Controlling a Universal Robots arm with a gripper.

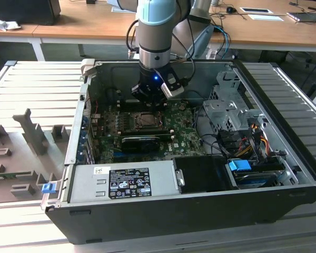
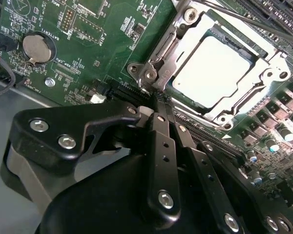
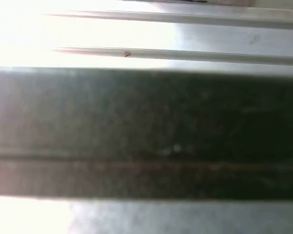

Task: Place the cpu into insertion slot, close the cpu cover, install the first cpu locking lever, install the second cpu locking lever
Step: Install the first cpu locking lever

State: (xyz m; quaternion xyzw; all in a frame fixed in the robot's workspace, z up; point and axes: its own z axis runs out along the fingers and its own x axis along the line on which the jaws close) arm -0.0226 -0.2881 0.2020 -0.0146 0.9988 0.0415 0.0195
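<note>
A: How does the arm (image 1: 157, 31) stand?

B: It comes straight down into the open case (image 1: 284, 158) in the exterior view, wrist vertical, the gripper (image 1: 146, 98) low over the board (image 1: 184, 138), just behind the slot (image 1: 145, 122).

A: And the fingers (image 2: 162, 146)?

B: Pressed together, nothing between them. In the second wrist view the two black fingers meet at the tips, right at the corner of the cover (image 2: 176, 48), by the hooked end of a lever (image 2: 154, 73). Whether they touch the metal, I cannot tell.

A: The cpu (image 2: 217, 70)?

B: Seated in the slot, its pale top showing through the cut-out. The cover lies flat over its edges.

A: What is around it?

B: Green board with a round coin cell (image 2: 35, 48) off to one side. In the exterior view a black card (image 1: 143, 141) sits just in front of the slot, and a grey power supply (image 1: 121, 180) along the near wall of the case.

A: And the room?

B: The case lies on a ribbed grey table (image 1: 37, 84). Wooden desks (image 1: 89, 21) run behind. The first wrist view gives a blurred dark band against bright grey.
</note>
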